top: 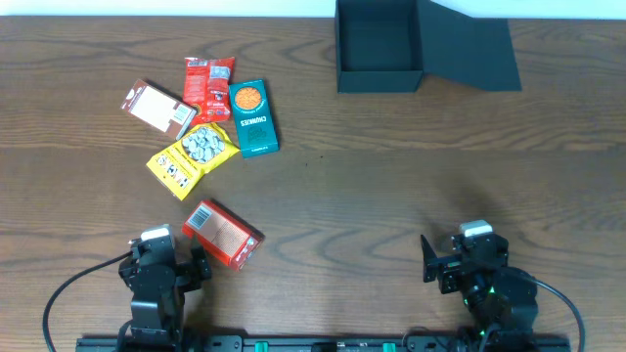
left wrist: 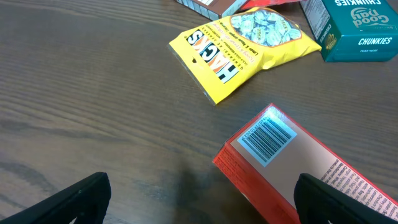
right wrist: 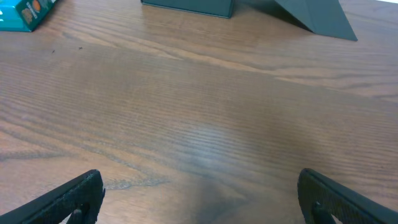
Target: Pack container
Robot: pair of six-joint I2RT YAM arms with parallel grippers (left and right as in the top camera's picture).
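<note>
Snacks lie in a bunch on the left part of the table. We see a red bag, a teal box, a yellow bag and a brown box, all close together. An orange box lies apart from them, nearer the arms.

The container sits at the far edge of the table, a bit right of the middle, well apart from the snacks. It is dark and square. Its lid is flipped open and leans out to the right. We can look straight down into it, and we see only its bare dark floor.

The left pincer is wide open and holds nothing. A corner of the orange box lies between its fingers, closer to the right one. We cannot tell if the box touches that finger.

The right pincer is wide open too and holds nothing. Only wood lies between its fingers. It is at the near side of the table, well apart from the container.
</note>
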